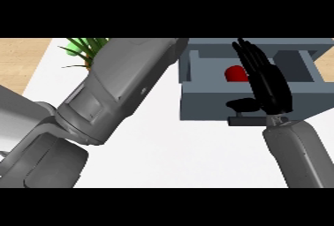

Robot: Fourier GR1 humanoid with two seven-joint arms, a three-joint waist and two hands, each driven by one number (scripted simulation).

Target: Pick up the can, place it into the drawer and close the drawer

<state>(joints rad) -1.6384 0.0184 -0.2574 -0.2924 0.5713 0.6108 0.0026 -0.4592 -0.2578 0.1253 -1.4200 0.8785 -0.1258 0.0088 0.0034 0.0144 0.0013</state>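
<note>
The drawer [251,95] stands pulled out at the upper right of the white tabletop [189,150], a grey-blue box with its front wall toward the lower edge of the view; inside it, against the left part of the well, lies the red can [235,73], only its rounded red side showing, the rest hidden behind the black fingers in front of it.

The right hand [266,84] reaches up from its grey forearm [300,152] at the lower right and lies over the drawer's front wall and open well; its fingers are long and straight, spread only a little, pointing toward the far wall, and they close on nothing; the thumb [241,104] juts to the left across the front wall, just above the small dark handle [246,120] on the drawer's face; the can sits just left of the fingers, and whether they touch it cannot be told.

The left forearm [120,86] fills the left and middle of the view, running slantwise from the lower left up toward the top; its hand is beyond the upper edge and does not show; behind it, at the upper left, the green leaves of a plant [81,47] stick out; a strip of light wood floor [20,59] runs along the tabletop's left side.
</note>
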